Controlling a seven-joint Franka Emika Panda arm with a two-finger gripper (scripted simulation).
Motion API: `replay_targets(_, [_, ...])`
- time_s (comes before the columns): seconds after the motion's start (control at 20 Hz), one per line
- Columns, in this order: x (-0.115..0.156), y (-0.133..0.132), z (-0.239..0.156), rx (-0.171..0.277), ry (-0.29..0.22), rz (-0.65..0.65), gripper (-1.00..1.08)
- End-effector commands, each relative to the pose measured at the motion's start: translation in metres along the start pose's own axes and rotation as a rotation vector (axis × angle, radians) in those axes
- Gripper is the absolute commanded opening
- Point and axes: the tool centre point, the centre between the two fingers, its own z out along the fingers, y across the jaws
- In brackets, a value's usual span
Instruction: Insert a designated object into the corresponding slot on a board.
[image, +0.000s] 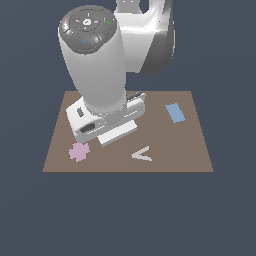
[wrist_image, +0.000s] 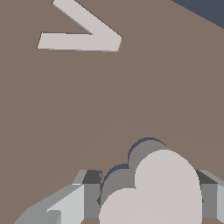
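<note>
Low in the wrist view, the gripper (wrist_image: 146, 197) grips the pale piece (wrist_image: 157, 192) right over the heart slot (wrist_image: 142, 151) in the board (wrist_image: 131, 87), seemingly a bit off, so next it must line up and push down.

Designated object (wrist_image: 155, 192): pale beige-grey heart-shaped pc w/ rounded lobes, seen in wrist view, sitting just above and partly over the slot (wrist_image: 142, 151). Slot: heart-shaped cutout, blue-grey rim showing round the pc's lobes. Board (image: 185, 145): large flat brown rect., lying level; slot hidden by arm in exterior view.
</note>
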Motion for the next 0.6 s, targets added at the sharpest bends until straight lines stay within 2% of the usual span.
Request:
replay_targets(0.0, [0.0001,0.0004,0.0044,0.000,0.000,0.002,-1.00])
replay_targets(0.05, [0.0002,0.0003,0.0048,0.000,0.000,0.002,-1.00])
replay_targets(0.1, [0.0002,0.0003,0.0048,0.000,0.000,0.002,1.00])
replay_targets(0.55, [0.0002,0.0003,0.0048,0.000,0.000,0.002,1.00])
